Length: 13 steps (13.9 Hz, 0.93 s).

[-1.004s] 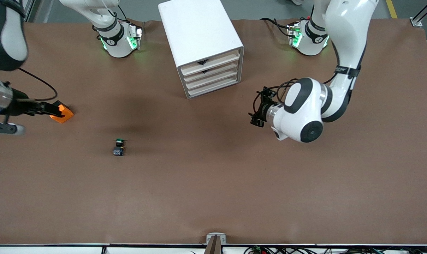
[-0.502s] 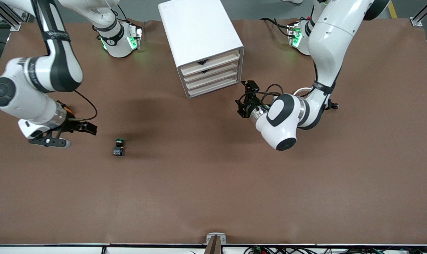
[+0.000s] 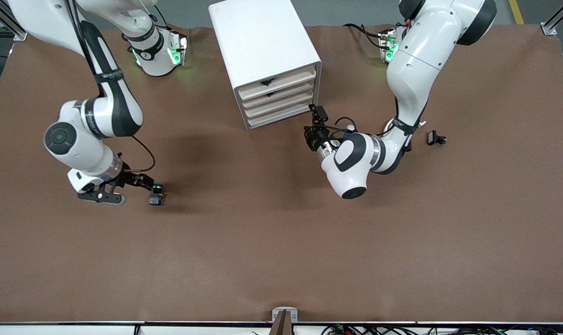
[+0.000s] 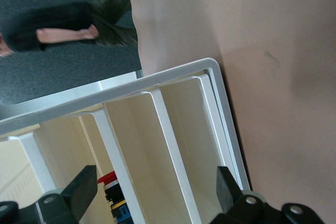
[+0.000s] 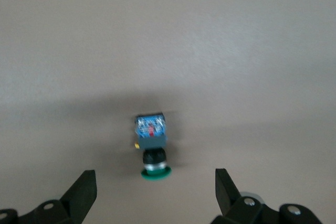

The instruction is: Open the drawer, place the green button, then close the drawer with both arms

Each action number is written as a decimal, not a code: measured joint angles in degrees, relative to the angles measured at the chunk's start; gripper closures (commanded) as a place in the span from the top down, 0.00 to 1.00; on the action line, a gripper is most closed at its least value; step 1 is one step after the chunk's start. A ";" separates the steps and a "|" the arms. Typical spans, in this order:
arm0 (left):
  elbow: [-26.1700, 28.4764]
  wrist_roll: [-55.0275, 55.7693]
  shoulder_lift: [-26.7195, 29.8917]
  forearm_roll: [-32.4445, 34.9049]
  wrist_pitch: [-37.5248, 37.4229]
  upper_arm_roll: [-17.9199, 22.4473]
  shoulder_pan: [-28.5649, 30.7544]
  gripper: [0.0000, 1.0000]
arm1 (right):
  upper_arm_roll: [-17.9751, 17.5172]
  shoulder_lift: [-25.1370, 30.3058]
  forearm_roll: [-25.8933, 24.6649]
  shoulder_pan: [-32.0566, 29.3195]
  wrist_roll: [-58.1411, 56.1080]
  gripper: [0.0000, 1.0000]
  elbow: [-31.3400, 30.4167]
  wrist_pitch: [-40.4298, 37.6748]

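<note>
Brown paper is covering the tabletop, and on it the button is lying on its side, green cap pointing toward the robots' bases, well apart from the white cabinet and toward the right arm's end. The right tool is hanging just beside the button with its fingers spread wide and nothing between them; in the right wrist view the button is sitting between the two fingertips but ahead of them, not yet enclosed.

The left tool is hovering in front of the cabinet's lower corner at the left arm's end, fingers likewise spread and empty. The drawer, third from the top, is sitting flush and shut; the left wrist view is looking along the cream drawer fronts from close in.

The risks look twofold. The button is small and lying loose, so a finger coming down off-centre is likely to nudge or roll it away rather than pinch it, and a grip on the round cap could slip. At the cabinet, the left tool is facing the edge of the drawer stack, so it could catch the wrong drawer, or push the light cabinet across the paper instead of drawing the tray out.

A small dark part is lying near the left arm, clear of both.
</note>
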State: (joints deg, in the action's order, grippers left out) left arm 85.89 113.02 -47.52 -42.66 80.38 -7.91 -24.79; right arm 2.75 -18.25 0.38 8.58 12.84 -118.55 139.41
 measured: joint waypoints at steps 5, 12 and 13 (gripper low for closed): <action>-0.04 3.37 -3.90 -2.56 -2.67 -0.05 -0.63 0.80 | 0.04 -5.72 0.00 0.26 0.14 1.00 0.09 8.94; -0.09 3.53 -8.31 -5.61 -6.17 -0.25 -3.40 0.55 | 0.31 -10.21 0.00 0.22 0.19 1.00 1.78 10.49; -0.09 3.53 -8.77 -5.89 -6.56 -0.26 -3.79 0.53 | 0.30 -10.76 0.00 0.23 0.19 1.00 1.97 10.49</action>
State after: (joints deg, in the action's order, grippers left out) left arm 85.80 116.56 -56.30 -48.55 73.82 -8.17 -28.58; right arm 3.05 -29.01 0.38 8.80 13.03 -116.58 149.89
